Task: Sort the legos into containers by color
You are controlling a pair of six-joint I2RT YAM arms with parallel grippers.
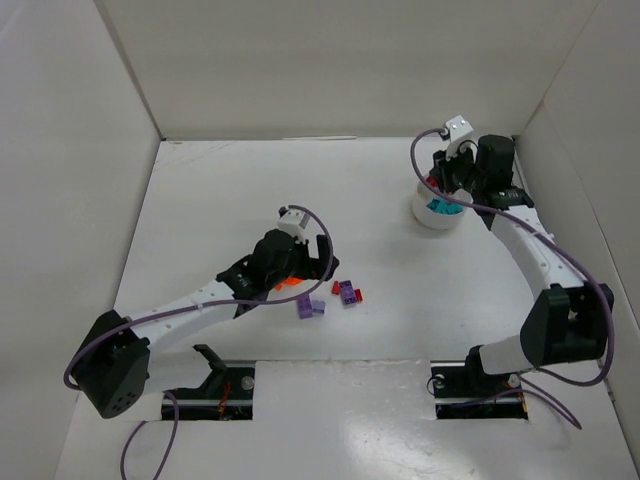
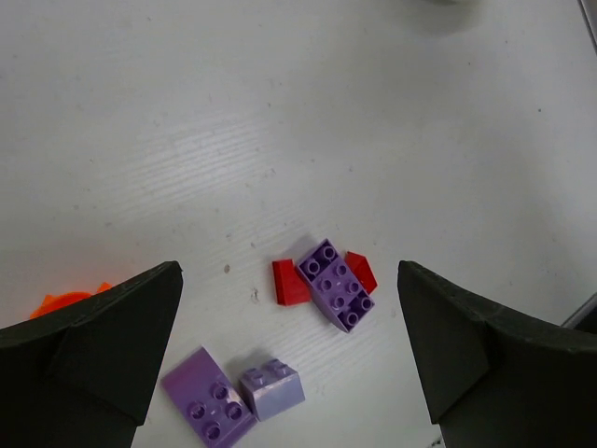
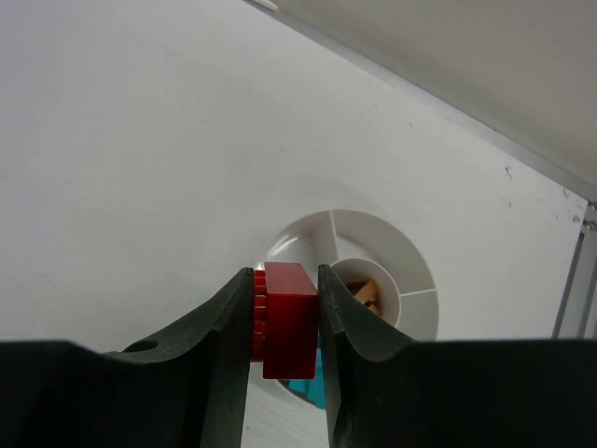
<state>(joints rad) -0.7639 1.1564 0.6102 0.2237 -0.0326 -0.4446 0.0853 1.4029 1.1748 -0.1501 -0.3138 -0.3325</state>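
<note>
Two arms. R gripper (image 3: 285, 273) clamps red brick (image 3: 289, 322) over dish (image 3: 401, 252); teal piece (image 3: 317, 387) inside. L gripper (image 2: 287, 271) spread wide, empty, above purple bricks (image 2: 336, 285) and loose red pcs (image 2: 291, 282) on table (image 2: 280, 112); orange brick (image 2: 61, 303) beside its finger.

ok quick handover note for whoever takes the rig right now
Left gripper: open, empty, over the table above the unsorted pieces.
Right gripper: shut on a red brick, over the white dish.
Done: teal brick in the dish.
To sort: three purple bricks, two red bricks, one orange brick, half hidden.
</note>
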